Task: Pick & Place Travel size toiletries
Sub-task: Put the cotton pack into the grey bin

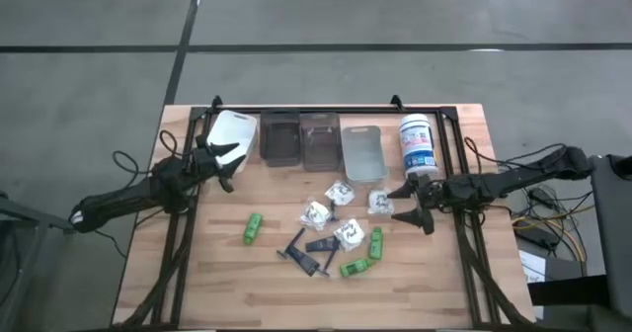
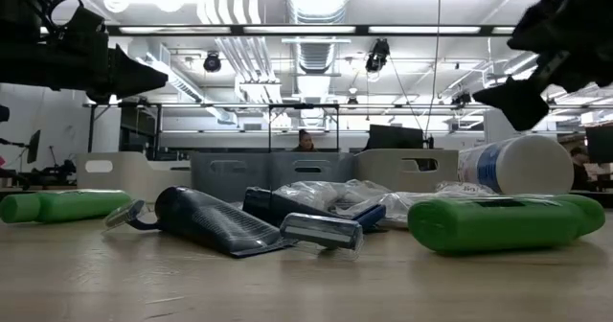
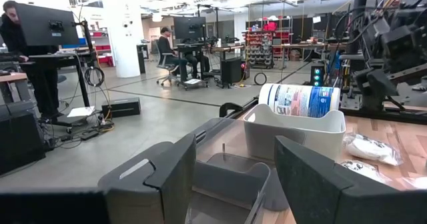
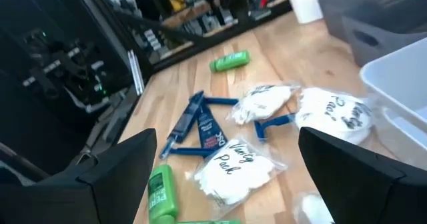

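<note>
The travel size toiletries lie loose on the wooden table's middle. One green bottle (image 1: 253, 227) lies apart to the left, and two more (image 1: 376, 243) (image 1: 355, 267) lie near the right. Clear packets with white contents (image 1: 316, 211) (image 1: 378, 202) (image 4: 233, 164) and dark blue razors (image 1: 314, 245) (image 4: 200, 127) lie between them. My right gripper (image 1: 400, 205) (image 4: 230, 167) hovers open at the cluster's right side, fingers toward the packets. My left gripper (image 1: 227, 166) (image 3: 233, 177) hangs open beside the white bin (image 1: 237, 134) at the far left, holding nothing.
A row of bins stands along the far edge: white, dark (image 1: 279, 139), clear (image 1: 319, 139) and pale grey (image 1: 362, 152). A white tub with a blue label (image 1: 418, 144) lies on its side to their right. A black frame (image 1: 183, 223) borders the table. Bare wood lies along the near edge.
</note>
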You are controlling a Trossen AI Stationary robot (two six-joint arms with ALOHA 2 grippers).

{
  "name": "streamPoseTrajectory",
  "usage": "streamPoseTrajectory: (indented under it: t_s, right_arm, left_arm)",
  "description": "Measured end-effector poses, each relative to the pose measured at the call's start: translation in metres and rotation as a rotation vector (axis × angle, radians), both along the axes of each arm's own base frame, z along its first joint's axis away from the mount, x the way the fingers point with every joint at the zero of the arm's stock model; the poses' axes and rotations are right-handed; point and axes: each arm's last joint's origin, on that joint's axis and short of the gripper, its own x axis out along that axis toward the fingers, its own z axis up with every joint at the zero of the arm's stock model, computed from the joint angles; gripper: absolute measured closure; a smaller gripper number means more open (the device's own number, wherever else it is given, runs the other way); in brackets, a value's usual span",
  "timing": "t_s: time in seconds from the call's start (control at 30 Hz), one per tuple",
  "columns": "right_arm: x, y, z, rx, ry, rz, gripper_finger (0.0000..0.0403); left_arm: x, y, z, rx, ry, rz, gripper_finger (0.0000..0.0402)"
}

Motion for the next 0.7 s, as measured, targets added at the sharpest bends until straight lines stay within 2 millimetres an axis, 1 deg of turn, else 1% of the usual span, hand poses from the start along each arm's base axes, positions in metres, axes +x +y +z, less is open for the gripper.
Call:
streamPoseTrajectory:
  t_s: [0.13, 0.23, 0.3, 0.5, 0.6, 0.7]
  right_arm:
    - [0.024, 0.01, 0.02, -0.065, 0.122, 0.036, 0.0039]
    - [0.048, 0.021, 0.029, -0.137, 0.284, 0.07, 0.0039]
    - [0.064, 0.028, 0.032, -0.187, 0.402, 0.092, 0.0039]
    - [0.108, 0.046, 0.027, -0.293, 0.742, 0.132, 0.0039]
    - [0.124, 0.052, 0.021, -0.334, 0.899, 0.136, 0.0039]
    - [0.138, 0.056, 0.018, -0.368, 1.008, 0.132, 0.0039]
  left_arm:
    - [0.0, 0.0, 0.0, 0.0, 0.0, 0.0, 0.0195]
    - [0.0, 0.0, 0.0, 0.0, 0.0, 0.0, 0.0195]
    - [0.0, 0.0, 0.0, 0.0, 0.0, 0.0, 0.0195]
    - [0.0, 0.0, 0.0, 0.0, 0.0, 0.0, 0.0195]
    - [0.0, 0.0, 0.0, 0.0, 0.0, 0.0, 0.0195]
    - [0.0, 0.0, 0.0, 0.0, 0.0, 0.0, 0.0195]
